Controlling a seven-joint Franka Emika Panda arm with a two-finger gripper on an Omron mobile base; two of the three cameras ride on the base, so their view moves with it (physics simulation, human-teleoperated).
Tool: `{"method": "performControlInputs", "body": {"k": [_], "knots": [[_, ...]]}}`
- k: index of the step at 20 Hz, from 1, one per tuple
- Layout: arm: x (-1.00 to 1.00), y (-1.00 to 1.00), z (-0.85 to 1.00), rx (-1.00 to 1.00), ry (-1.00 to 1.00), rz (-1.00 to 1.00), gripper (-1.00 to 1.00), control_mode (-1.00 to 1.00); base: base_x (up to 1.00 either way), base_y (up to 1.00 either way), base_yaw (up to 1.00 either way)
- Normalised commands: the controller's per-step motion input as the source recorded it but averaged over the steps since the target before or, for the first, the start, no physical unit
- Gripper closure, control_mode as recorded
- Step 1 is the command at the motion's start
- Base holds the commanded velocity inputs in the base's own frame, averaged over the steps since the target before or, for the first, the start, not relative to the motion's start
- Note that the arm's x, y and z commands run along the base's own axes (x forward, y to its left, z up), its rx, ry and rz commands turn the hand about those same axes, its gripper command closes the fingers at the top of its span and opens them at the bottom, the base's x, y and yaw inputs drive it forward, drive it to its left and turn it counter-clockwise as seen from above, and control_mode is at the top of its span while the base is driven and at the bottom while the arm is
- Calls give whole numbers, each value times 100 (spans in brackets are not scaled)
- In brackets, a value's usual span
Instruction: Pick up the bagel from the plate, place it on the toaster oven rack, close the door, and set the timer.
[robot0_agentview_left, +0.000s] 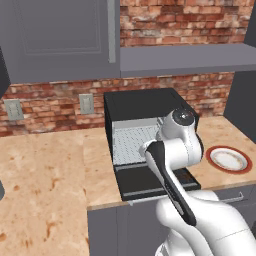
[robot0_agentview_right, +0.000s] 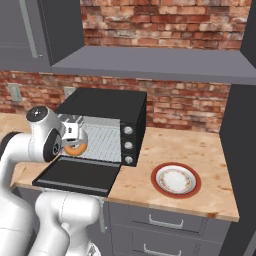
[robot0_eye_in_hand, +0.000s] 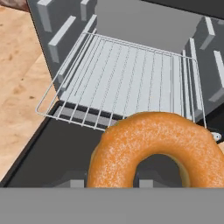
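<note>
Bagel (robot0_eye_in_hand: 153, 148) clamped in claw (robot0_agentview_right: 75, 142), held above the lowered door (robot0_agentview_right: 75, 176) just in front of the toaster oven (robot0_agentview_right: 107, 107) rack (robot0_eye_in_hand: 127, 78). Plate (robot0_agentview_right: 176, 180) on tabletop (robot0_agentview_right: 175, 145), right of oven.

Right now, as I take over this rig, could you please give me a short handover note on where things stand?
Gripper: shut on the bagel, held in front of the open toaster oven, above the lowered door.
Rack: bare, inside the oven.
Plate: on the counter to the right of the oven, with no bagel on it.
Done: bagel picked up and brought to the oven mouth.
Left: set the bagel on the rack, release, withdraw, close the door, set the timer with the knobs.
</note>
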Motion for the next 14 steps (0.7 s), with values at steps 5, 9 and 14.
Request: {"method": "performControlInputs", "body": {"k": [5,9,14], "knots": [[35,3,-13,0,1,-4,100,-100,0,0,0],[38,0,-19,0,0,-2,100,-100,0,0,0],[32,0,-10,0,0,-1,100,-100,0,0,0]]}}
